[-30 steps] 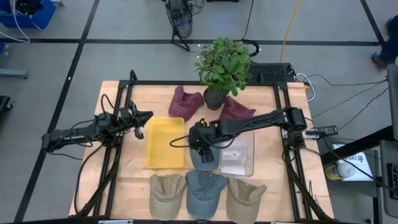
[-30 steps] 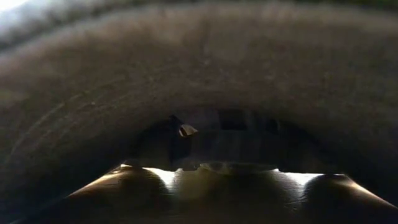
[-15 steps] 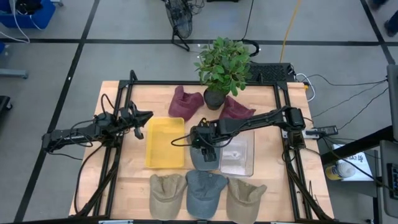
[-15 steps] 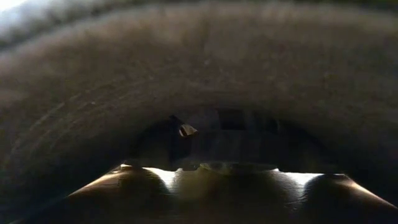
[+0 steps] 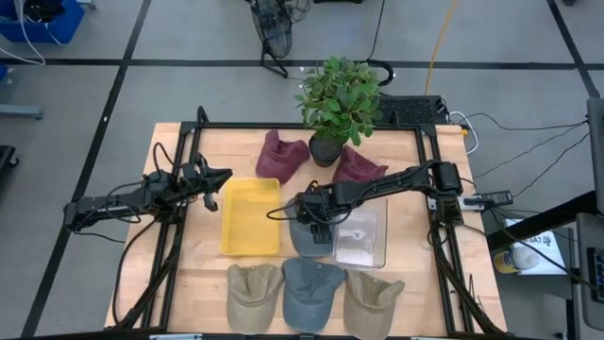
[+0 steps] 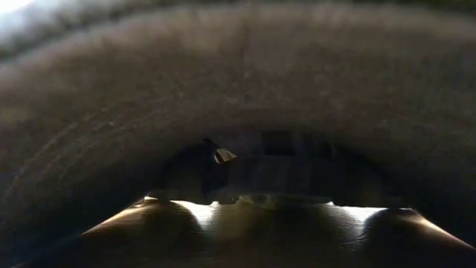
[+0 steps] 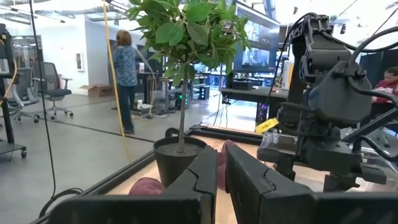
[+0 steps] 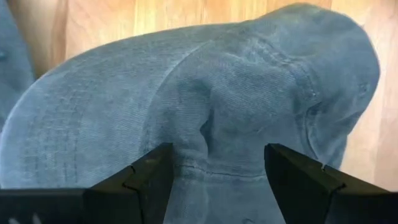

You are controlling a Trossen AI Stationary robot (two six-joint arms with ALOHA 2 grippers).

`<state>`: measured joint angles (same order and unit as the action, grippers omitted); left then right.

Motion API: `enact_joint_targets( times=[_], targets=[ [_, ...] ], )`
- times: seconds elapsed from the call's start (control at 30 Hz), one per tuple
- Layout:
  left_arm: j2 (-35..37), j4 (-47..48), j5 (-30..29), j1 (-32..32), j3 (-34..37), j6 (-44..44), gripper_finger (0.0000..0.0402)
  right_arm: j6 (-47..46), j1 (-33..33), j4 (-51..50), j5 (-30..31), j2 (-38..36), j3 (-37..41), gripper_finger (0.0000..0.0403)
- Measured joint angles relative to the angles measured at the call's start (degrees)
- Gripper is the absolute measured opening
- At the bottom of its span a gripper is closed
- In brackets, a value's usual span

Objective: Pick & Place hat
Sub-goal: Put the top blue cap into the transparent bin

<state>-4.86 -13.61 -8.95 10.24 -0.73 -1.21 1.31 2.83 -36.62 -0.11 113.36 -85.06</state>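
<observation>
A grey-blue hat (image 5: 304, 247) lies on the table between the yellow tray (image 5: 250, 215) and a clear container (image 5: 361, 236). My right gripper (image 5: 316, 225) is directly above it. In the right wrist view the gripper (image 8: 214, 180) is open, and the hat's crown (image 8: 205, 93) fills the picture. My left gripper (image 5: 222, 177) waits shut near the table's left side, apart from the hats, and the left wrist view (image 7: 219, 180) shows it too. My right gripper comes at the grey-blue hat from above, pointing down. Its open fingers (image 8: 149, 174) stand on the crown, one on each side of a raised fold of cloth (image 8: 205, 134). The hat lies flat on the table.
Three more hats lie along the near edge: tan (image 5: 255, 293), grey-blue (image 5: 311, 293) and tan (image 5: 373, 300). Two maroon hats (image 5: 281, 156) (image 5: 359, 165) flank a potted plant (image 5: 338, 99) at the far edge. Dark cloth (image 6: 238, 89) close to the lens blocks the low view.
My right gripper has shifted slightly toward the table's right edge and down, settling over the grey-blue hat's crown. The hat has stayed in place.
</observation>
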Motion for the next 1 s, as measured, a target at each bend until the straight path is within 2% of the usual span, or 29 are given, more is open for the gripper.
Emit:
enact_joint_targets(
  times=[0.17, 0.37, 0.53, 0.63, 1.0],
  targets=[
    [0.0, 0.0, 0.0, 0.0, 0.0, 0.0, 0.0037, 0.1, 0.0, 2.3, 0.0, 0.0, 1.1, 0.0233],
    [0.0, 0.0, 0.1, 0.0, 0.0, 0.0, 0.0037, -0.4, -0.1, 6.4, -0.5, -3.6, 1.1, 0.0233],
    [0.0, -0.1, 0.0, 0.0, 0.0, 0.4, 0.0037, -3.2, -0.6, 3.0, -8.3, -5.9, 1.1, 0.0233],
    [0.0, -0.1, 0.0, 0.0, 0.0, 0.7, 0.0037, -3.5, -0.6, 0.6, -10.4, -6.1, 1.1, 0.0233],
    [0.0, -0.2, -0.1, 0.0, 0.0, 1.0, 0.0037, -2.1, -0.6, -2.6, -7.3, -3.6, 1.1, 0.0233]
  ],
)
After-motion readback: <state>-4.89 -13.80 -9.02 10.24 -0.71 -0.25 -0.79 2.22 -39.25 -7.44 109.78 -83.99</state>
